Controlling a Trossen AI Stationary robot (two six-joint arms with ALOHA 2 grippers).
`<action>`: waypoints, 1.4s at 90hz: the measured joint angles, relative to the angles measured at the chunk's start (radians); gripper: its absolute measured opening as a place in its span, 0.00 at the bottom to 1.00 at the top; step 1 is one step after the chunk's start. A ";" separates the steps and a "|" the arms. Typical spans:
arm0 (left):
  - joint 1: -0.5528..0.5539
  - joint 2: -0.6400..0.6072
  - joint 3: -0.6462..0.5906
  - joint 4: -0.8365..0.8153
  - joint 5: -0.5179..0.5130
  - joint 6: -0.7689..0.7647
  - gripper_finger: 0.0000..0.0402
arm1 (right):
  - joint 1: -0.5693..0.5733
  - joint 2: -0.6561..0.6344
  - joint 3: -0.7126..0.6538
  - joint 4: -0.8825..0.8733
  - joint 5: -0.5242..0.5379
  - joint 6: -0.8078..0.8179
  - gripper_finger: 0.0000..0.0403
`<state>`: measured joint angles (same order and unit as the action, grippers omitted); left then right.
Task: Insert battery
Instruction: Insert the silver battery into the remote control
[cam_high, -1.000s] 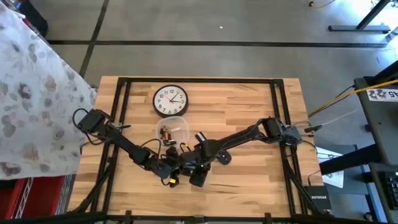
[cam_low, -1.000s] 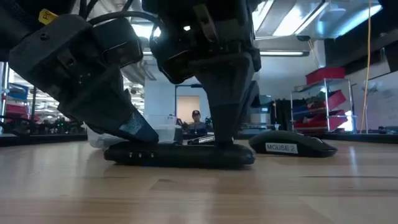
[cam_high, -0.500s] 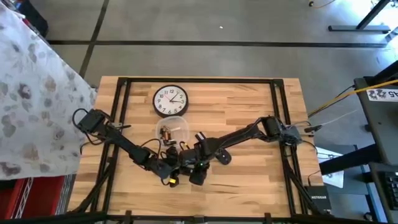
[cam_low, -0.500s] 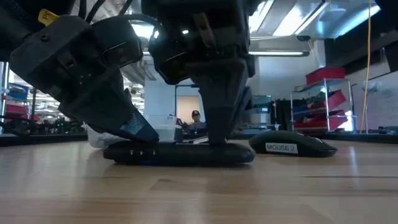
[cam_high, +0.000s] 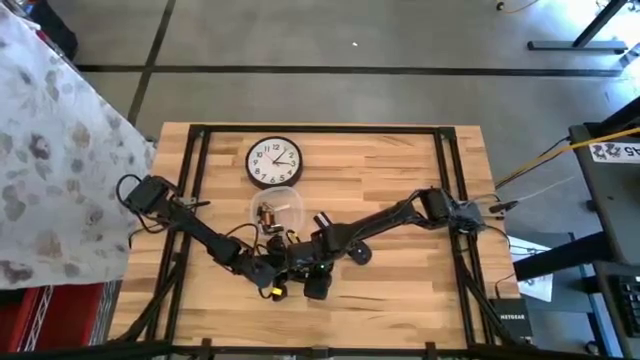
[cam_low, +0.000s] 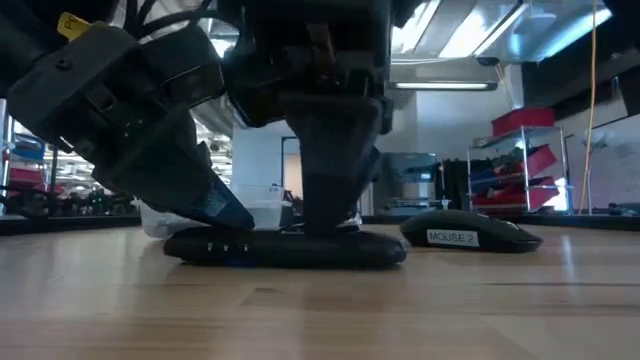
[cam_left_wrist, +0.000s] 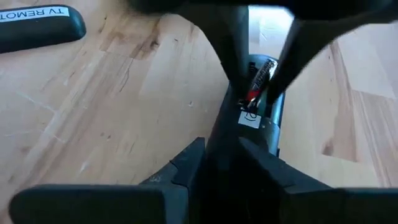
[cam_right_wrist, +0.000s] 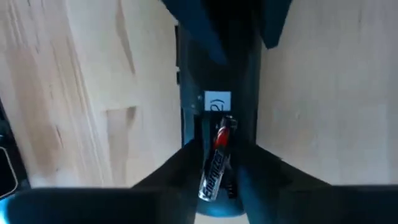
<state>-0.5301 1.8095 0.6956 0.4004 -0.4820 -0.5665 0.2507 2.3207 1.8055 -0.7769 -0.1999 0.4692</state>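
L gripper clamps the remote flat near the table's front-centre, prob to steady it; R gripper is open around the battery, tilted over the open bay for seating

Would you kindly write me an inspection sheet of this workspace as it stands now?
Surface: wooden table, dry, unmarked.
Job's things: black remote lies flat; battery sits tilted over its open bay.
Clutter: wall clock, clear bowl, mouse, second remote.
Pincers: left pincer clamps the remote's end; right pincer is open around the battery.
Cables: yellow cable beyond the table's right edge.
Surroundings: red shelving; patterned cloth alongside.
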 joint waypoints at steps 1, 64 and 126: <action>0.000 0.000 0.000 -0.001 -0.003 0.003 0.19 | 0.002 0.000 0.003 -0.001 0.006 0.001 0.29; 0.001 -0.001 0.001 0.000 0.011 -0.008 0.19 | 0.037 0.007 0.088 -0.152 0.124 -0.007 0.31; 0.000 0.000 0.000 -0.001 0.005 0.008 0.19 | 0.036 0.007 0.081 -0.108 0.050 -0.160 0.12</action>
<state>-0.5304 1.8091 0.6958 0.3991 -0.4771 -0.5581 0.2871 2.3280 1.8866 -0.8847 -0.1495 0.3095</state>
